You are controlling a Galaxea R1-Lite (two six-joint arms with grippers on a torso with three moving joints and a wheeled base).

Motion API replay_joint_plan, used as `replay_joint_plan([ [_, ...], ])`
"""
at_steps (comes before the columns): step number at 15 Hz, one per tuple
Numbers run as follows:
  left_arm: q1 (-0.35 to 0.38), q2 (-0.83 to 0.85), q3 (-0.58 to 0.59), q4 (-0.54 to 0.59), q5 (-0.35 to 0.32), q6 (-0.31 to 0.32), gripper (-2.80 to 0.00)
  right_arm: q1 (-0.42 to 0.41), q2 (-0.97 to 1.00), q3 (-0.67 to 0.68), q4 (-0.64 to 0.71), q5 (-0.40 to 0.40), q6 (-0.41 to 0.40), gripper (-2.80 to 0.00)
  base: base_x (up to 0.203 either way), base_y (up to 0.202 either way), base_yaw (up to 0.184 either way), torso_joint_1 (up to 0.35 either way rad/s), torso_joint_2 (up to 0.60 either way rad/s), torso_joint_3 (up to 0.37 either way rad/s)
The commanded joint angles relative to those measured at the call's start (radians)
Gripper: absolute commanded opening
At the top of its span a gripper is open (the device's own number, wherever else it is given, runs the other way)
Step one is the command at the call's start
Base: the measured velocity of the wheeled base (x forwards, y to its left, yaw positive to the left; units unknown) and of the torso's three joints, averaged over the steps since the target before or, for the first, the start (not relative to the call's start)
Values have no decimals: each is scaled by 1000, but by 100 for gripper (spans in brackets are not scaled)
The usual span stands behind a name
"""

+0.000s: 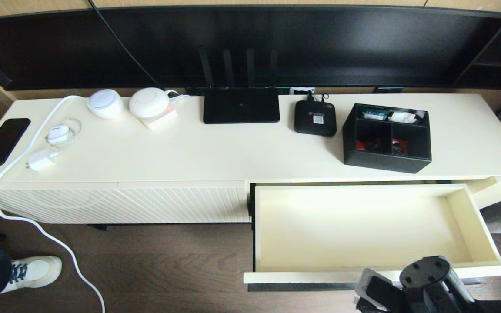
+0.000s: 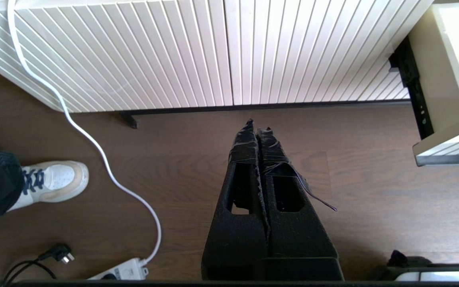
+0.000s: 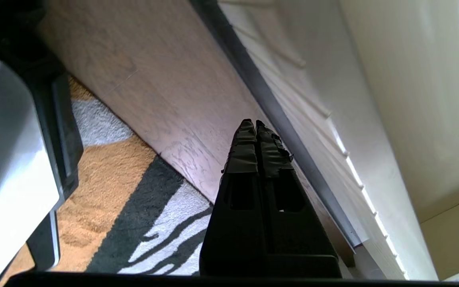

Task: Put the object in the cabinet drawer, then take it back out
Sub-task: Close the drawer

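The black organiser box (image 1: 386, 137) stands on the cabinet top at the right, with small red, green and white items in its three compartments. Below and in front of it the cream cabinet drawer (image 1: 472, 228) is pulled out, and its interior is bare. My right arm (image 1: 429, 280) hangs low in front of the drawer's front edge. My right gripper (image 3: 252, 122) is shut on nothing, just beside the dark handle bar (image 3: 281, 119) under the ribbed front. My left gripper (image 2: 258, 125) is shut and empty over the wooden floor, left of the drawer's corner (image 2: 448, 145).
On the cabinet top sit a flat black router (image 1: 241, 105), a small black device (image 1: 315, 117), two white round gadgets (image 1: 105, 103), a phone (image 1: 3, 141) and a charger (image 1: 41, 160). A white cable (image 2: 94, 143) trails to the floor near a person's shoe (image 1: 33, 271). A patterned rug (image 3: 134, 207) lies under my right arm.
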Motion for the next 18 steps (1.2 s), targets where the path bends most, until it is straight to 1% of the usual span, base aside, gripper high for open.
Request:
replay_joint_plan([
  [1, 0, 2, -1, 0, 0, 0, -280, -21, 58, -23, -35, -3, -2, -280, 0, 0, 0, 0, 0, 0],
  [4, 0, 2, 0, 0, 0, 0, -280, -52, 74, -84, -80, -4, -3, -280, 0, 0, 0, 0, 0, 0],
  [11, 0, 2, 0, 0, 0, 0, -280, -118, 93, -191, -82, -4, -1, -280, 0, 0, 0, 0, 0, 0],
  [18, 0, 2, 0, 0, 0, 0, -280, -183, 153, -318, -97, -3, 1, -280, 0, 0, 0, 0, 0, 0],
])
